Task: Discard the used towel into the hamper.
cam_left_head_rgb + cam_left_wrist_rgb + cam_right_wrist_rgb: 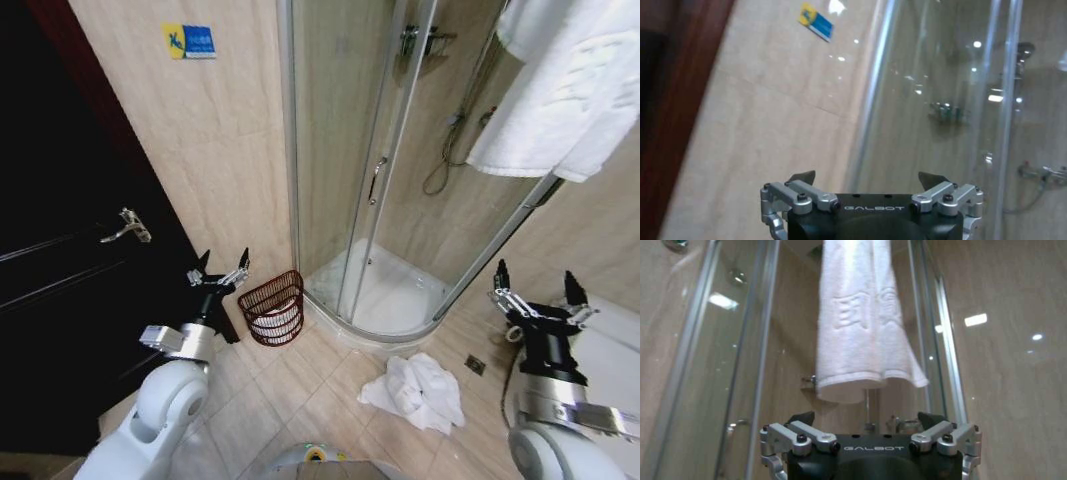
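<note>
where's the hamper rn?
In the head view the hamper stands on the floor tiles at centre-left, against the wall beside the shower enclosure, just right of the left gripper. The crumpled white towel lies to its right.

In the head view the hamper [274,307] stood on the floor left of centre, just beside the shower enclosure [400,170] that filled the upper middle, with the door [70,250] along the left edge. A crumpled towel [415,390] lay on the floor at lower centre-right, before the enclosure and well apart from the hamper, while a hanging towel [560,80] occupied the upper right corner. The left gripper [218,273] sat just left of the hamper, fingers spread, and the right gripper [535,297] at the right edge, right of the floor towel, likewise spread.
</note>
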